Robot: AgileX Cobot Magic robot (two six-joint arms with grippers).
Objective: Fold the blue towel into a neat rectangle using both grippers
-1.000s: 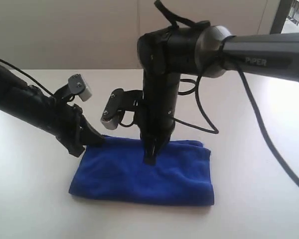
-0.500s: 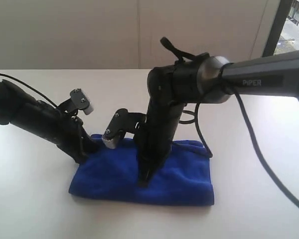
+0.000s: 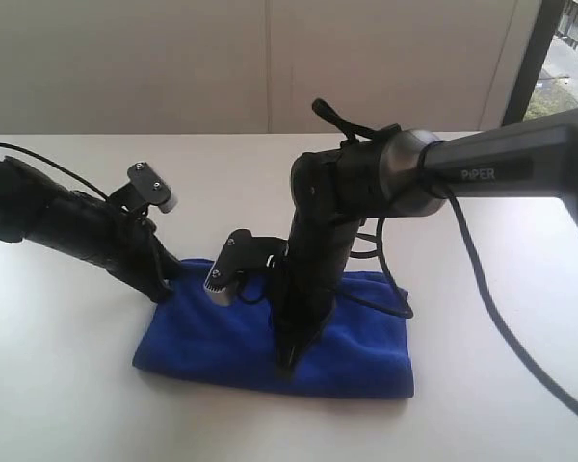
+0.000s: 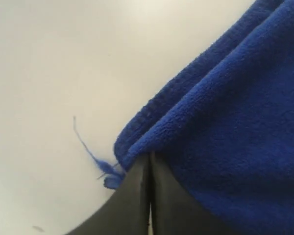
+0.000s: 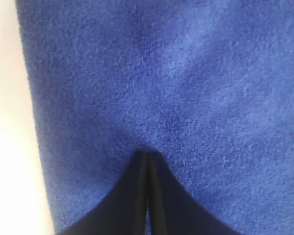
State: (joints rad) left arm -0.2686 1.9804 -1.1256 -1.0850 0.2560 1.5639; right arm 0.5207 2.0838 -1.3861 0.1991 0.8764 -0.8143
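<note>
Left tool (image 4: 149, 164), jaws together, is touching the towel (image 3: 366, 337) at its far-left corner; right tool (image 5: 147, 159), also closed, is pressing the towel near the middle of its front edge; the long axis is running left-right.

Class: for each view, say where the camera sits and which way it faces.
Exterior: off the arms, looking down across the table at the towel; left arm, right arm show.
Left wrist: on left arm, facing towel's corner and thread; shut left gripper shows.
Right wrist: on right arm, facing towel; shut right gripper shows.
Shared: all show the towel.
</note>
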